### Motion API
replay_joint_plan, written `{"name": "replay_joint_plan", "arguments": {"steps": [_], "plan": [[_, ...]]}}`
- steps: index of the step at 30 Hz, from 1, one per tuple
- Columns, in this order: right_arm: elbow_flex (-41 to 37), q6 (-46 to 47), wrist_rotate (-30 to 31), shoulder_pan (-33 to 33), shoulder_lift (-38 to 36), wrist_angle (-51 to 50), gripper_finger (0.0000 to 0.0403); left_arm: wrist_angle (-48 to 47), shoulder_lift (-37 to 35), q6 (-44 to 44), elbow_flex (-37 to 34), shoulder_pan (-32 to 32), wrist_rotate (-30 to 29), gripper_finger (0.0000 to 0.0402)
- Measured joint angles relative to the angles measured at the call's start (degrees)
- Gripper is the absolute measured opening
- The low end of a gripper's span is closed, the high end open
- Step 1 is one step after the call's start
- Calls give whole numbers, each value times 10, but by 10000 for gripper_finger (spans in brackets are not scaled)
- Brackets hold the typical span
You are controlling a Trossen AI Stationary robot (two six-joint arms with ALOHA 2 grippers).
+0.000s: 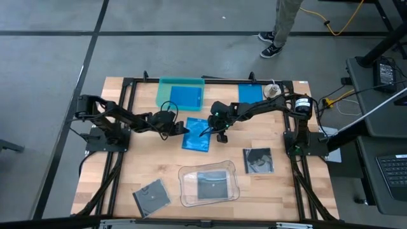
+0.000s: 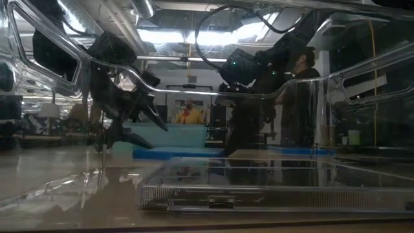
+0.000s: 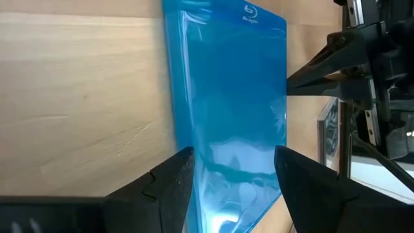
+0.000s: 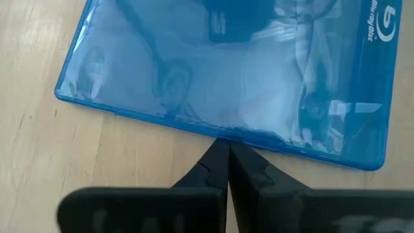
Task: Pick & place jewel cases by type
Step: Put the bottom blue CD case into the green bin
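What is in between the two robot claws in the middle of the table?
The high view shows a flat bright blue plastic case lying on the wood between the open left gripper and the shut right gripper.

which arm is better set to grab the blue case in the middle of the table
Left, probably. The left gripper is open with its fingers either side of the blue case. The right gripper is shut, its tips just at the case's edge.
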Motion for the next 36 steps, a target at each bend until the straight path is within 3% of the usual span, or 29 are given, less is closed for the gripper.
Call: {"name": "replay_joint_plan", "arguments": {"steps": [9, 20, 36], "plan": [[0, 0, 2, 1, 1, 9, 9, -89, -2, 9, 9, -6, 6, 204], [0, 0, 2, 1, 2, 20, 9, -104, 4, 13, 14, -8, -4, 200], [0, -1, 5, 1, 2, 30, 9, -100, 65, 79, 123, -13, -7, 197]]}}
